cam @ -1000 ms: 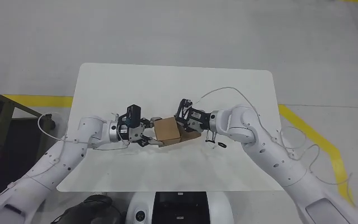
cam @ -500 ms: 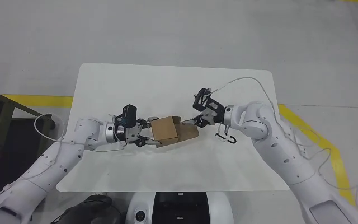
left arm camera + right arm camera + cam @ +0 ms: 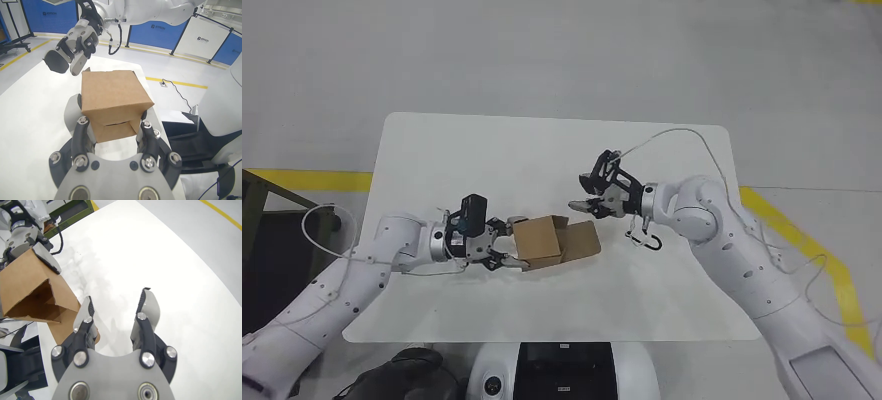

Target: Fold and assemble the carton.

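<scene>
Withdrawn from the carton [image 3: 542, 240], the right pincer [image 3: 579, 206] hangs released while the left pincer [image 3: 513, 244] clasps it.

Robot lab or w/shop hall: blue partition panels [image 3: 147, 39] & yellow floor tape [image 3: 312, 180].

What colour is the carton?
The carton is plain brown; left wrist view shows it best.

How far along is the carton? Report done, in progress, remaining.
Done: carton squared into a box. In hand: left hand grips its sides; right hand is open, clear of it. Left: end flaps are not yet folded shut.
</scene>
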{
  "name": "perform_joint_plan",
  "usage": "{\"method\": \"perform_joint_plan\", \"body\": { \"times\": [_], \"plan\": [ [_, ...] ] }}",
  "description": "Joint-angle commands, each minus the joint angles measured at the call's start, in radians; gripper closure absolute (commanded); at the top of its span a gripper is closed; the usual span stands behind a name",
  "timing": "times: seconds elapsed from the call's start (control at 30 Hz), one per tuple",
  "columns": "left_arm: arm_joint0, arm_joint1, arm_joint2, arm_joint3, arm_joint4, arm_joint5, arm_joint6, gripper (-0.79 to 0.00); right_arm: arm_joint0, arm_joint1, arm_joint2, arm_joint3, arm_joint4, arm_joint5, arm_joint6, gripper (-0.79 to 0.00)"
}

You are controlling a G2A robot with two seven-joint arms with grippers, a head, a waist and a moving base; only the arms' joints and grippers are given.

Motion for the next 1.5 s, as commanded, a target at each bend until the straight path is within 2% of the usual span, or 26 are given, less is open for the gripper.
{"method": "perform_joint_plan", "body": {
  "times": [0.0,0.33,0.63,1.13,1.33,1.47],
  "plan": [
    [-0.002,0.001,-0.001,0.002,-0.002,0.000,0.005,-0.366,-0.001,-0.001,-0.004,-0.003,-0.001,-0.013,-0.002,0.000],
    [-0.015,-0.004,0.004,0.014,0.004,0.000,0.016,-0.342,-0.010,-0.002,-0.030,-0.077,0.002,-0.078,0.016,0.000],
    [-0.018,-0.014,-0.016,0.032,0.015,0.003,0.024,-0.332,-0.019,-0.003,-0.044,-0.118,0.007,-0.079,0.039,0.000],
    [-0.001,-0.027,-0.033,0.020,0.029,0.000,0.035,-0.336,0.029,-0.025,-0.101,-0.063,0.059,-0.147,0.018,0.000],
    [0.006,-0.023,-0.048,0.032,0.029,0.000,0.049,-0.332,0.012,-0.006,-0.044,-0.027,0.080,-0.154,0.027,0.000],
    [0.014,-0.021,-0.055,0.034,0.040,0.000,0.055,-0.336,-0.017,0.018,0.030,-0.015,0.157,-0.175,0.050,-0.012]
  ]
}}
